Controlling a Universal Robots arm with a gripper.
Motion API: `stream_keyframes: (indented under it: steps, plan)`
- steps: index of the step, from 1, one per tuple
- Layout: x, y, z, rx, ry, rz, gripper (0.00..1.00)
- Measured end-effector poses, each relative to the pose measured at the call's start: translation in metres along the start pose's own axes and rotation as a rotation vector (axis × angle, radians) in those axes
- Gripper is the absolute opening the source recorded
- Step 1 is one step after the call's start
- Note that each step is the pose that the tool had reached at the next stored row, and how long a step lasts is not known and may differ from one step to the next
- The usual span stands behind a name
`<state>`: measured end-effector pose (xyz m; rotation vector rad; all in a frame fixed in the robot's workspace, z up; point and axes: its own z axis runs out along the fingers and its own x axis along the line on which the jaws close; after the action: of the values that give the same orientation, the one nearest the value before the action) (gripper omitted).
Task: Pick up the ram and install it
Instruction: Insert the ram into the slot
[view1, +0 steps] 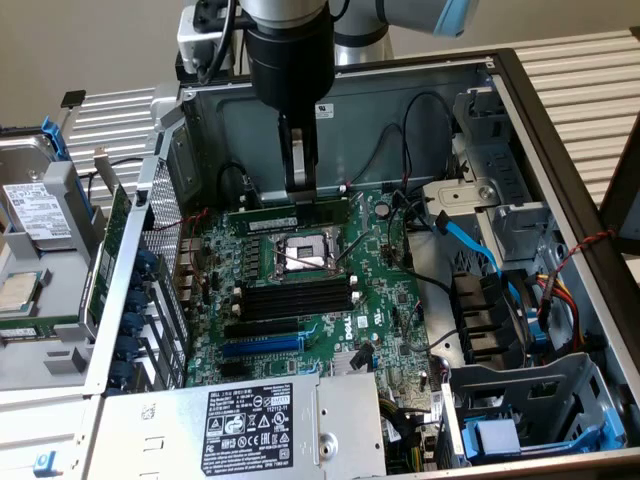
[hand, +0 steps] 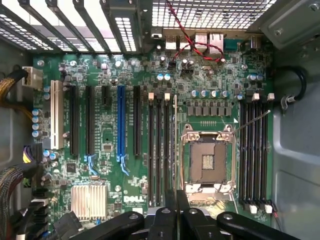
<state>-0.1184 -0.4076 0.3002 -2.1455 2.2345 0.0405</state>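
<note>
The ram (view1: 290, 214), a green stick with a white label, stands on its long edge in the upper centre of the exterior view. The gripper (view1: 300, 190) pinches it at mid-length, fingers closed tight on it. Held edge-down, it lines up with the memory slots (hand: 159, 150) beside the CPU socket (view1: 302, 256); whether it is seated cannot be told.

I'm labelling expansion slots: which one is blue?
The lone blue slot, black slots on both sides; the others are black, bar one white slot at the row's end.
</note>
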Motion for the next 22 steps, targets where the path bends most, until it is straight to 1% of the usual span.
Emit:
stream_keyframes:
  steps: [4, 7, 10, 11, 12, 17, 22]
  plan:
    - [0.000, 0.0001, 0.0058, 0.0002, 0.0013, 0.003, 0.13]
    - [0.000, 0.0001, 0.0079, 0.0005, 0.0060, 0.005, 0.13]
    - [0.001, 0.0001, 0.0096, -0.0004, 0.0145, 0.005, 0.13]
    - [0.001, 0.0001, 0.0101, -0.0003, 0.0196, 0.005, 0.13]
    - [0.001, -0.0003, 0.0110, 0.0000, 0.0225, 0.005, 0.13]
    - [0.002, -0.0033, 0.0188, -0.0001, 0.0233, 0.006, 0.13]
    - [0.005, -0.0037, 0.0274, -0.0005, 0.0233, 0.009, 0.13]
